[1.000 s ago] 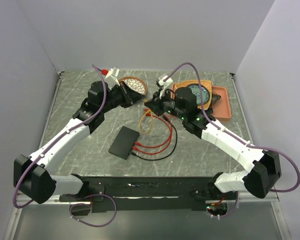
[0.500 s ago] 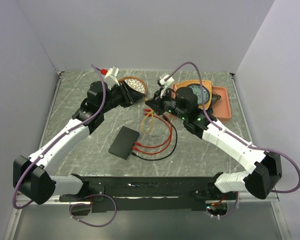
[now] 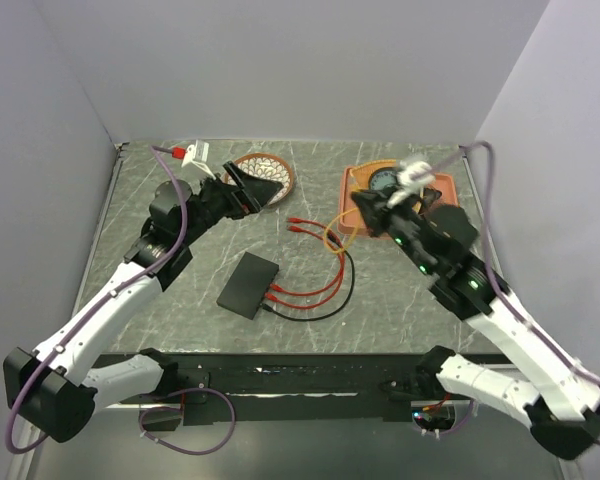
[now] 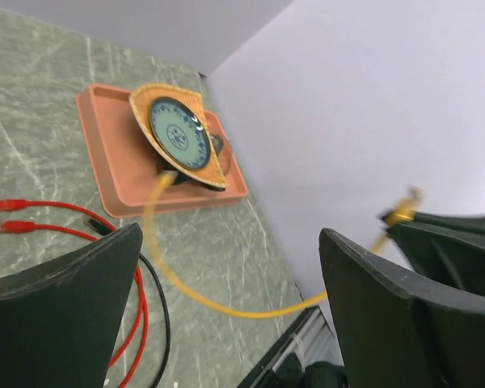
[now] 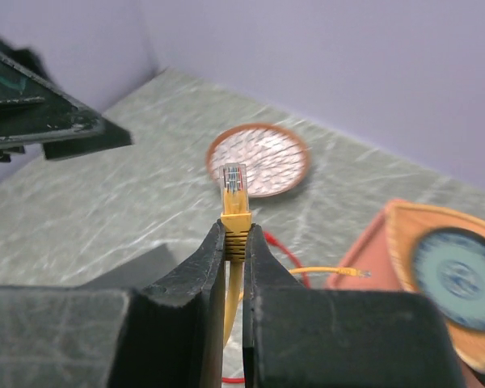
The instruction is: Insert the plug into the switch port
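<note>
Entry: one yellow plug [image 5: 235,187], clear tip upward, pinched at its boot by the right gripper [image 5: 235,242], jaws narrow around it, right of centre in the overhead frame; its yellow cable [image 3: 336,237] hangs in a loop clear of the table [image 3: 400,300]. The left gripper [image 3: 248,190], upper left, stands wide and holds nothing. Risks: the plug may twist in so thin a pinch, the hanging cable may snag the red cables [image 3: 315,290], and the unheld switch [image 3: 248,285] may slide when pushed. The switch lies flat, lower centre-left, well apart from the loaded claw.
</note>
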`<state>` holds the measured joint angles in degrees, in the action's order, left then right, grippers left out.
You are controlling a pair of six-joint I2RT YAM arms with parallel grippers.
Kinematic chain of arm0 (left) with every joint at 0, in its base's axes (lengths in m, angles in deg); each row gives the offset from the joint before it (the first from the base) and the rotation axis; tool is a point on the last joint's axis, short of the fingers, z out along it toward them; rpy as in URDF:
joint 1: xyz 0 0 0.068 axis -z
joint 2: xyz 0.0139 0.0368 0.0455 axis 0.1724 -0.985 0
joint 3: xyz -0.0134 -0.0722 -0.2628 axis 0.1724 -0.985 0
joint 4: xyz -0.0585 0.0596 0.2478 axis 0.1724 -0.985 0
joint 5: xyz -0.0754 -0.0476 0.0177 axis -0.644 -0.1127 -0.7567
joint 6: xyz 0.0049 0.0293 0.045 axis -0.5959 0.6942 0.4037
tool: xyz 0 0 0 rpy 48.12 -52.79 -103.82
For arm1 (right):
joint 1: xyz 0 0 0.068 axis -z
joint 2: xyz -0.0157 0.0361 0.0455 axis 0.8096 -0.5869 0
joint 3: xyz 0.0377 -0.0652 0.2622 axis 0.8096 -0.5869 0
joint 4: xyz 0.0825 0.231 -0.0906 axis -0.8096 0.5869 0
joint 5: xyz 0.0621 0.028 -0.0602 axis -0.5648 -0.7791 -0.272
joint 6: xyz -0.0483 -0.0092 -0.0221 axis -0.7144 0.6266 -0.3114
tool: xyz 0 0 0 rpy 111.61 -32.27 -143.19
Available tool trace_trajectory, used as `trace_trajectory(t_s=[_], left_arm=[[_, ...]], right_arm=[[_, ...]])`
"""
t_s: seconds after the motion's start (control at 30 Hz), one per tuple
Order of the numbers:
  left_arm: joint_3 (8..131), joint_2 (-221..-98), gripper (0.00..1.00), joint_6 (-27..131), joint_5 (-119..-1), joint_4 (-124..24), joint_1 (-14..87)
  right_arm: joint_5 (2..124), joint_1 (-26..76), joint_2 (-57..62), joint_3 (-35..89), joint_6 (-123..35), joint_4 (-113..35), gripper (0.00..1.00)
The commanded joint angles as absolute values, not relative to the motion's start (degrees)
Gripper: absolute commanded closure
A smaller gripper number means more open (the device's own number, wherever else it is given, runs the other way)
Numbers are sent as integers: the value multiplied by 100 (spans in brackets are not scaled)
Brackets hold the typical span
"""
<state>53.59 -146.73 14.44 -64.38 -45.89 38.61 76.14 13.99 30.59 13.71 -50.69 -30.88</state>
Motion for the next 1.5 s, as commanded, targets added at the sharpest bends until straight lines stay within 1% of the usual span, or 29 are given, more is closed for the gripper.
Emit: trace_trajectory(t_s=[0.0,0.1,0.17,0.2,0.27,0.33,0.43,0.6,0.7,0.83,0.93,1.13,1.3,1.47], left_arm=[[5379,-14656,4,1481,-5995,-4473,3823],[5563,-14840,4,1586,-5811,-4867,3814],[5669,-14929,4,1752,-5696,-5000,3814],[5687,-15034,4,1823,-5714,-5035,3805],[5871,-15140,4,2094,-5600,-5193,3805],[6046,-15307,4,2218,-5459,-5728,3788],[6109,-15456,4,2482,-5310,-6054,3709],[6012,-15764,4,2720,-5388,-6310,3279],[5793,-15887,4,2834,-5459,-6380,3068],[5144,-15966,4,2887,-5511,-6143,2935],[4766,-16054,4,3045,-5880,-5950,2847],[4010,-16098,4,2923,-6030,-5537,2786],[3499,-16028,4,2755,-6092,-5081,2759],[3499,-16177,4,2817,-6109,-5141,2698]], right_arm=[[8911,1416,4053,975,-5090,-2982,100],[9238,1416,4309,834,-5090,-2720,100],[9257,1433,4178,825,-4925,-2464,100],[9248,1425,4081,843,-4845,-2115,100],[9073,1425,3678,817,-4713,-1823,100],[8985,1416,3213,668,-4633,-1568,100],[8844,1425,2624,448,-4519,-1479,100],[8090,1416,2077,167,-4501,-1926,100],[7615,1407,1954,-1,-4571,-2304,100],[7157,1407,1752,-115,-4589,-2639,100],[6727,1407,1472,-28,-4598,-2736,100],[6453,1372,777,359,-4651,-2621,100],[6198,1293,425,289,-4625,-2964,100],[6119,1135,-32,403,-4651,-3096,100]])
